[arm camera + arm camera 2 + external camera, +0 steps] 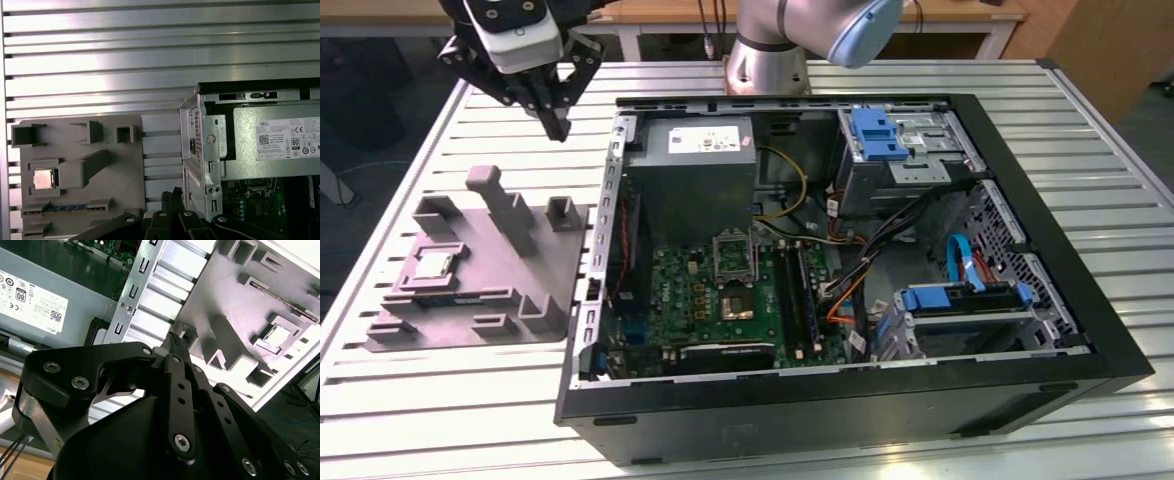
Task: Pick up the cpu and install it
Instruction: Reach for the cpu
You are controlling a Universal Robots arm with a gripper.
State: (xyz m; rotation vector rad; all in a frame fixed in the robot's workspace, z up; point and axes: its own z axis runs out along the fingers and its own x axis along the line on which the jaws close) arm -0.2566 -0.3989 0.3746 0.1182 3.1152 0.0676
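The cpu [432, 265] is a small silver square chip lying in a recess of the grey plastic fixture [520, 290], on the exterior view's left. It also appears as a pale square [43, 179] in the first wrist view and as a pale square [276, 335] in the second wrist view. My gripper [559, 128] hangs in the air above the table, behind the fixture and beside the computer case's corner. Its black fingers [175, 342] are shut with nothing between them. The socket [736, 303] sits on the green motherboard inside the open case, its metal frame [732, 250] raised.
The open black computer case [1067, 300] fills the table's middle and right, with a grey power supply [700, 170], blue drive brackets [878, 133] and loose cables [907, 230]. The fixture has upright pegs [500, 205]. The slatted metal table [454, 400] extends around both.
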